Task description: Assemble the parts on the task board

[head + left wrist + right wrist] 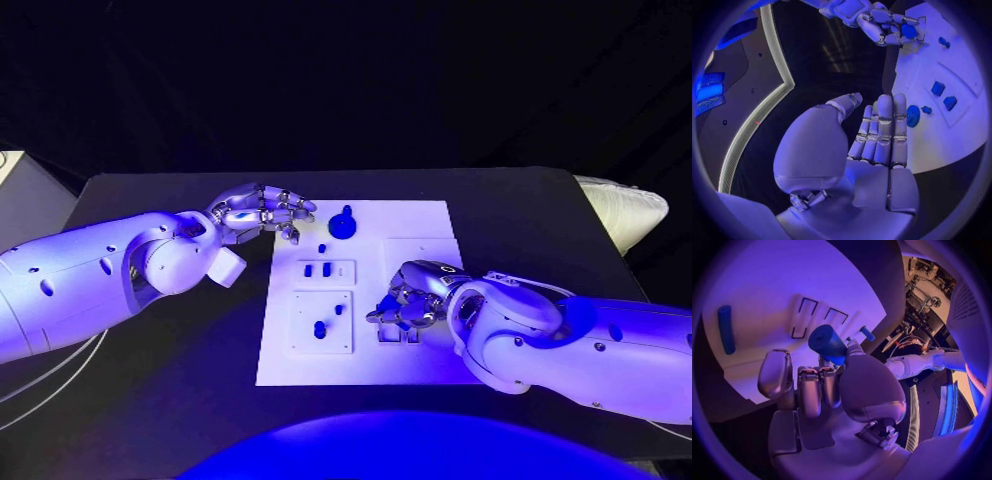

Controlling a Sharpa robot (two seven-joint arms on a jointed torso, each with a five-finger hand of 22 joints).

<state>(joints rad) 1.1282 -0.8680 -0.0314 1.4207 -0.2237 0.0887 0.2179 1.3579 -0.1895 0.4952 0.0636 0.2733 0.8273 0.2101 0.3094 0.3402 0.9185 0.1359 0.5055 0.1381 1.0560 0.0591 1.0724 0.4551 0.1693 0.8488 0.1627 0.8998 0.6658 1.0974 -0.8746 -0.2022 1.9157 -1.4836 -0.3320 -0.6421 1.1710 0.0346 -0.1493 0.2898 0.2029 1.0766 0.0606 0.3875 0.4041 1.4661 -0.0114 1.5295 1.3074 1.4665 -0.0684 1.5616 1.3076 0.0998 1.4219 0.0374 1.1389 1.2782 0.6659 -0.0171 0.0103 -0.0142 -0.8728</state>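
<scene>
The white rectangular task board [418, 225] lay flat in the middle of the black table [548, 210], carrying several small blue parts. A round blue disc-shaped part [343, 223] sat near the far edge of the board, just beside the fingertips of the left hand [263, 212]; the left wrist view showed the same disc [912, 115] close to the tips of that hand's fingers [886, 127], which lay straight and side by side, holding nothing, with the thumb apart. Two small blue rectangular parts [316, 269] sat in a framed recess at the board's middle, and two further small blue parts [332, 318] stood on the nearer square plate, between the two hands. The right hand [410, 303] rested over the near right portion of the board with its fingers curled. In the right wrist view, a blue cylindrical part [827, 343] was pinched between the thumb and fingers of the right hand [826, 390], directly above the board surface. A long blue rod-shaped part [726, 329] lay on the board well apart from that hand.
</scene>
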